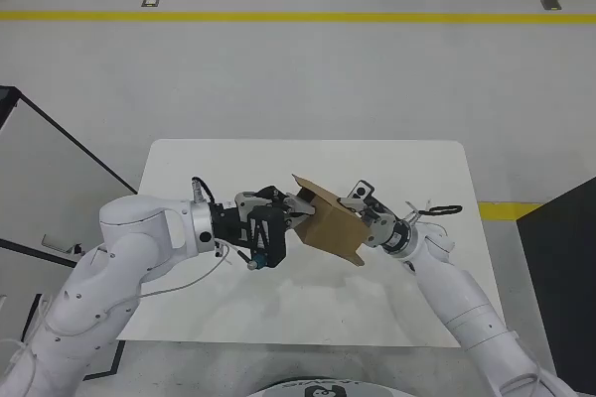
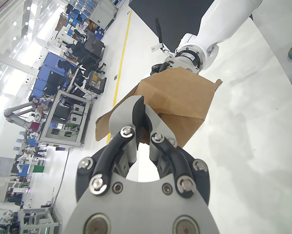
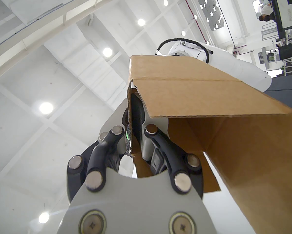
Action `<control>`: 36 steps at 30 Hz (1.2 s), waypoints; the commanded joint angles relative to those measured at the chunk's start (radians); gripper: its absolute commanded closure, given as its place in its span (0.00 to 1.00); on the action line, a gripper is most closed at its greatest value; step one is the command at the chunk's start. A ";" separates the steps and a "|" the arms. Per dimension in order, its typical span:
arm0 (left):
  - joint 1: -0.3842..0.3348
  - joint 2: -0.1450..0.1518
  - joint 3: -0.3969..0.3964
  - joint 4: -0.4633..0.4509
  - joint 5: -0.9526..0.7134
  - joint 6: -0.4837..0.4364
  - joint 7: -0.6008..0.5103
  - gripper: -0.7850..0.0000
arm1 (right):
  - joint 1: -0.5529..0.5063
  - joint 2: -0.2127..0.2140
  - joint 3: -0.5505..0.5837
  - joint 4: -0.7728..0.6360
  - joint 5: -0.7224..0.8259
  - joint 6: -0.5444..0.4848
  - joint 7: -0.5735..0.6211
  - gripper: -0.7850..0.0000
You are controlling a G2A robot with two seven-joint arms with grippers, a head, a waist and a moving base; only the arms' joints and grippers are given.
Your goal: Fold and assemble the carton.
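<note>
One carton (image 1: pixel 333 228), brown corrugated board, part-erected, held off the white table (image 1: pixel 397 298) between both arms, end flaps loose and splayed. Step in hand, by judgement: opening the flattened sleeve into a square tube ahead of flap closure; early to middle of the task. For a clean result: keep both pinches firm, swing the wrists in step, bend along the existing scores only, avoid any twist that could tear a corner or pull a wall out of a pinch. For the left gripper (image 2: pixel 141 105): drawn nearly together, pads clamped on a thin flap edge at one end of the carton. For the right gripper (image 3: pixel 131 113): likewise drawn tight, nipping a single wall at the opposite end, one finger inside, one outside. No slack visible at either pinch.
</note>
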 commanded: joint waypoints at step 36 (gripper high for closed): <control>0.006 0.003 -0.038 0.014 -0.043 0.014 0.013 1.00 | -0.021 0.004 0.021 -0.013 -0.010 0.004 0.028 1.00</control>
